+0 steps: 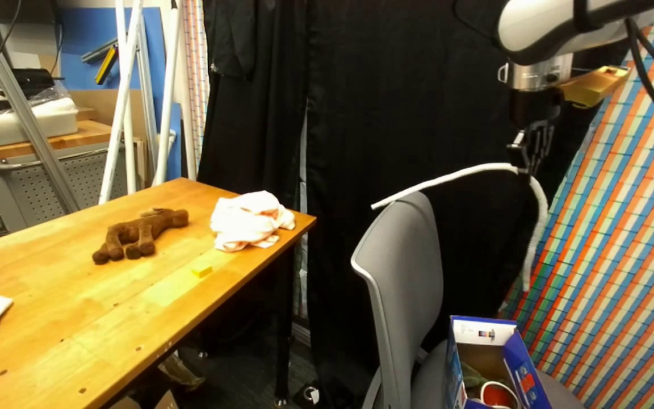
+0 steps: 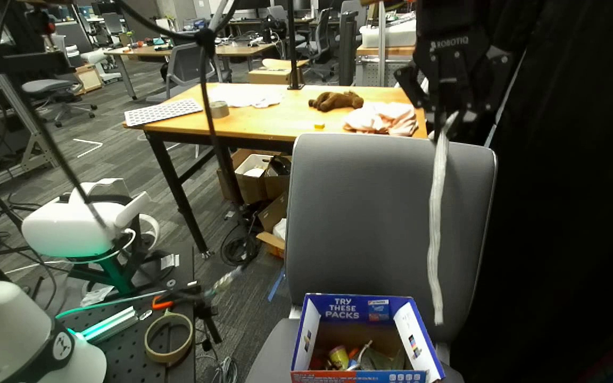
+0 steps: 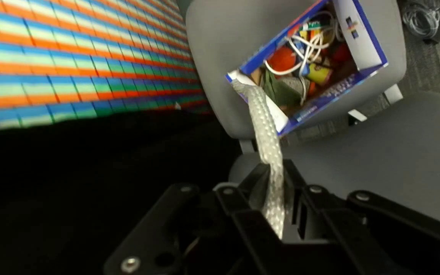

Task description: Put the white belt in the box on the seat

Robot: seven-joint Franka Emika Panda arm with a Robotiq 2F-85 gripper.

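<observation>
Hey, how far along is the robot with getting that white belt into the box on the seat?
Done: the white belt is picked up; the box sits on the seat. In hand: the gripper pinches the belt partway along its length. Left: both belt ends show outside the box, so it probably needs lowering in and releasing.

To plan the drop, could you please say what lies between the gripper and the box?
Part of the white belt hangs there, in both exterior views.
</observation>
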